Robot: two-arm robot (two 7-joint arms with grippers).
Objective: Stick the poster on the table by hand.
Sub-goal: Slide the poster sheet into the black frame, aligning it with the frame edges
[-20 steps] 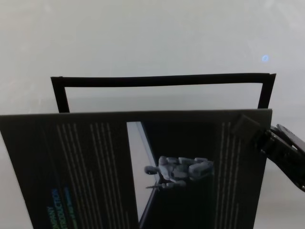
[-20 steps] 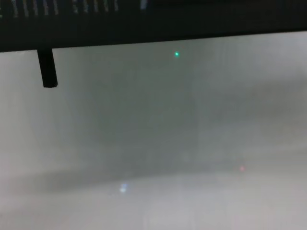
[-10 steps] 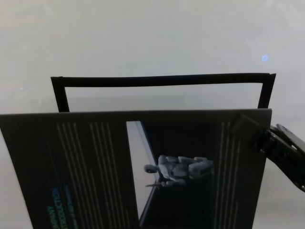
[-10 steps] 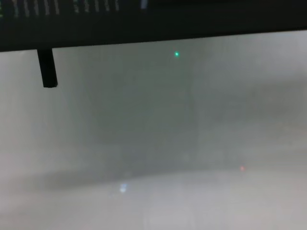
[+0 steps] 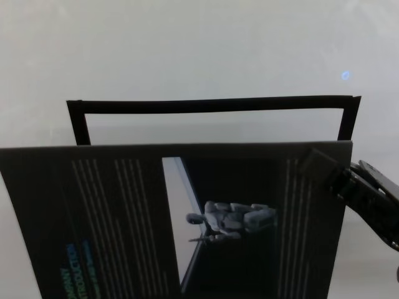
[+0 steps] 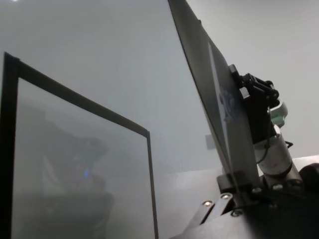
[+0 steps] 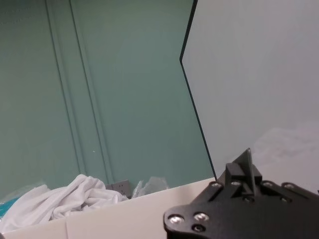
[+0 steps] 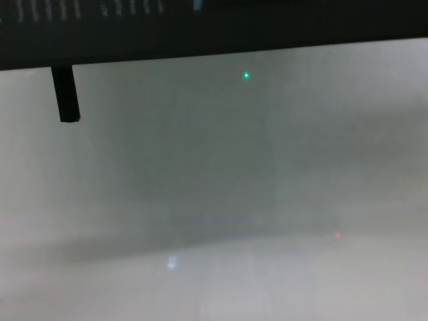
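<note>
1. Left claw point(image 6: 238, 180): out of frame in head view. In left wrist view its fingers are clamped on one edge of the poster point(image 5: 124, 212).
2. Poster: held up off the table point(image 5: 187, 50), face toward my head cam, filling the view from 9 to 3 o'clock and down to 6. The teal heading runs sideways at the sheet's 7 o'clock, w/ white text columns beside it.
3. Mid-sheet: pale strip, w/ the printed robot pic point(image 5: 230, 219) just right of it.
4. Black frame point(image 5: 212, 104): beyond the sheet's top edge at 12 o'clock, apart from it.
5. Black post point(image 8: 65, 93): in chest view at 10 o'clock, sticking down from under the sheet's dark edge.
6. Right claw point(image 5: 330, 173): at 3 o'clock, pinched shut on the sheet's 2 o'clock corner.
</note>
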